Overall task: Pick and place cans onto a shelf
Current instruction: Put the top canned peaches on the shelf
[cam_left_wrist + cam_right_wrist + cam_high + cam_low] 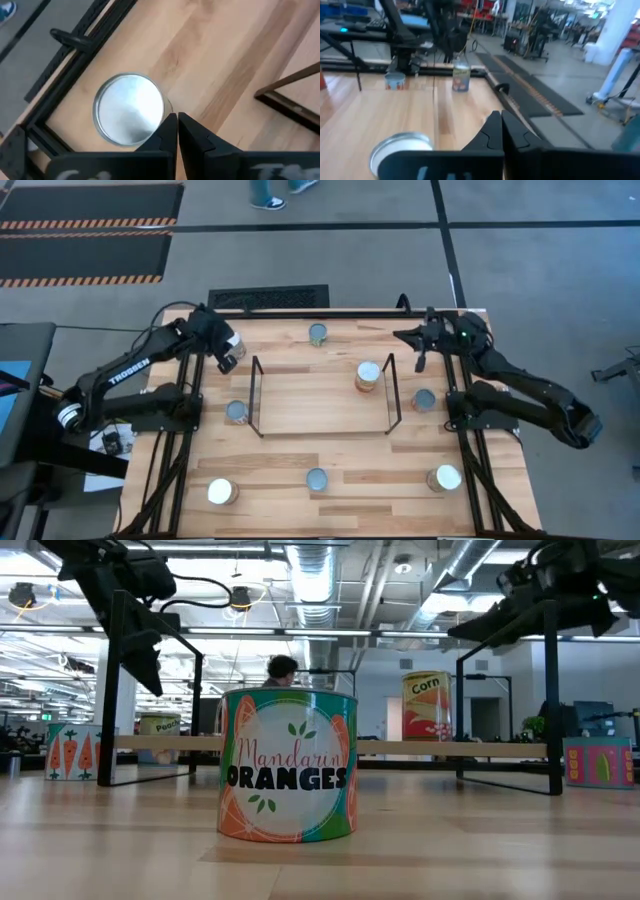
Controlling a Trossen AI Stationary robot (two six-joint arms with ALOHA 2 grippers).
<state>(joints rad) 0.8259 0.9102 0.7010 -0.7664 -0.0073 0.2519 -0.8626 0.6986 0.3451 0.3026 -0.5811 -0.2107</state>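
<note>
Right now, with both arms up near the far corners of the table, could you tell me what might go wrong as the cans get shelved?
The left gripper hovers shut above a silver-topped can beside the table's black frame; descending without opening, it would likely hit the lid. One orange-labelled can stands on the shelf close to the thin wire uprights; a can brought in there could clip them or knock it. The right gripper waits shut.

Corn can [368, 376] upright on shelf [322, 427]; others scattered around

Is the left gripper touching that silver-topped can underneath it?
No. In the left wrist view the shut left gripper overlaps the can rim, but its fingertips are still above the lid.
</note>
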